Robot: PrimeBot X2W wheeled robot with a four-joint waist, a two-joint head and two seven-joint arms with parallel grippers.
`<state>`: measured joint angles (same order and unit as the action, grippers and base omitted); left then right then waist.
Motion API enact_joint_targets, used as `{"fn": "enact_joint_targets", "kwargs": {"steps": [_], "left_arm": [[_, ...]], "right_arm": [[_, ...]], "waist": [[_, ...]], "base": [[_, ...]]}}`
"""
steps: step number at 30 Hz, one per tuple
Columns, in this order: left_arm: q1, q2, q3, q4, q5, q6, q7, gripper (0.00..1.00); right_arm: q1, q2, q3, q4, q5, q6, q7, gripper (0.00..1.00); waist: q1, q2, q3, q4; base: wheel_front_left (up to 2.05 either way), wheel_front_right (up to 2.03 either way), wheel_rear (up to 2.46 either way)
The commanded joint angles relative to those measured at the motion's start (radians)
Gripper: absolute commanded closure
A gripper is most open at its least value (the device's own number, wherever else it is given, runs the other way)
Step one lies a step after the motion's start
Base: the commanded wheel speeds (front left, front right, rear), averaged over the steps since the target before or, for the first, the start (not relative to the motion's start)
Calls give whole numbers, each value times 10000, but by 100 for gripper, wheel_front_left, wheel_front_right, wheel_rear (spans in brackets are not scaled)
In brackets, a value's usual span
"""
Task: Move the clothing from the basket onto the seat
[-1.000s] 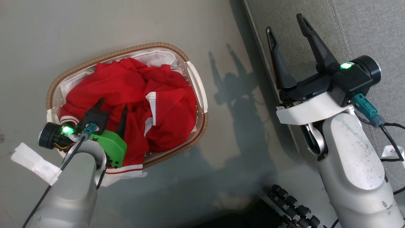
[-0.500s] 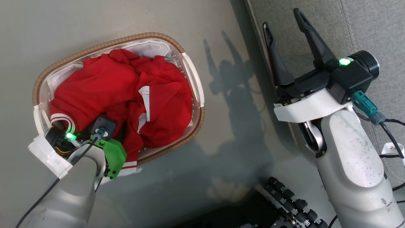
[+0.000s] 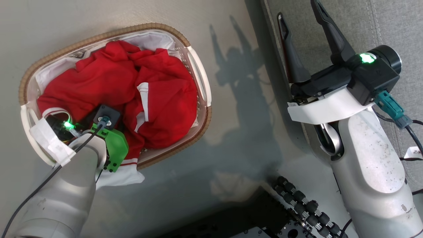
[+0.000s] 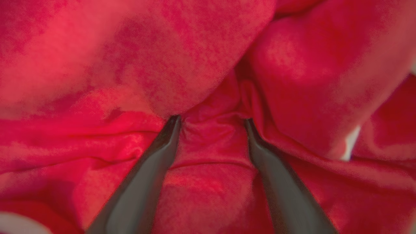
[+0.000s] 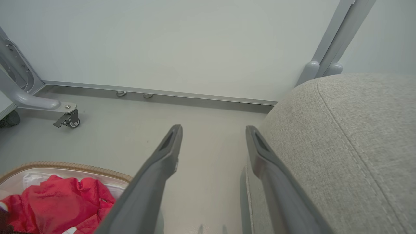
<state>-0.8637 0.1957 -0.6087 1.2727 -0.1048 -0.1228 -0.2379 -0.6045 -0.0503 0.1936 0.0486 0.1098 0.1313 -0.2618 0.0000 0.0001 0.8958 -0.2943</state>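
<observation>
Left wrist view: the left gripper [image 4: 212,118] is being shown with its two dark fingers [image 4: 152,172] being held wide apart, their tips being pressed into the folds of the clothing [image 4: 201,58]. A ridge of red fabric is lying between the fingers, and red cloth is being seen on both sides of them and beyond their tips; nothing is being pinched yet. Head view: the wrist of this gripper is being sunk into one end of the basket [image 3: 99,33], where the clothing is being kept heaped, with a white-edged hem hanging over the rim beside the wrist. Right wrist view: the right gripper [image 5: 213,127] is being held equally wide and empty, in the air, touching nothing. The seat [image 5: 357,146] is lying just beside its right-hand finger, the floor [image 5: 201,113] is being seen between and beyond the fingers, and the basket is lying well off to its left.
</observation>
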Motion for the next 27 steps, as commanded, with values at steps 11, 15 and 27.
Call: {"fn": "enact_joint_targets", "kwargs": {"steps": [11,15,27], "left_arm": [[-492,63,-104,166,-171,55,282,100],[-378,85,-147,174,-303,13,311,100],[661,-204,337,9,-1214,-69,-268,100]], "right_arm": [[-205,-20,-14,-107,146,-10,-48,0],[-254,-21,-48,-40,116,-10,-48,0],[140,-26,-54,391,115,-10,-49,0]], "waist": [[0,-1,296,-9],[0,-1,91,27],[0,-1,-1758,255]], "base": [[0,0,0],[0,0,0],[0,0,0]]}}
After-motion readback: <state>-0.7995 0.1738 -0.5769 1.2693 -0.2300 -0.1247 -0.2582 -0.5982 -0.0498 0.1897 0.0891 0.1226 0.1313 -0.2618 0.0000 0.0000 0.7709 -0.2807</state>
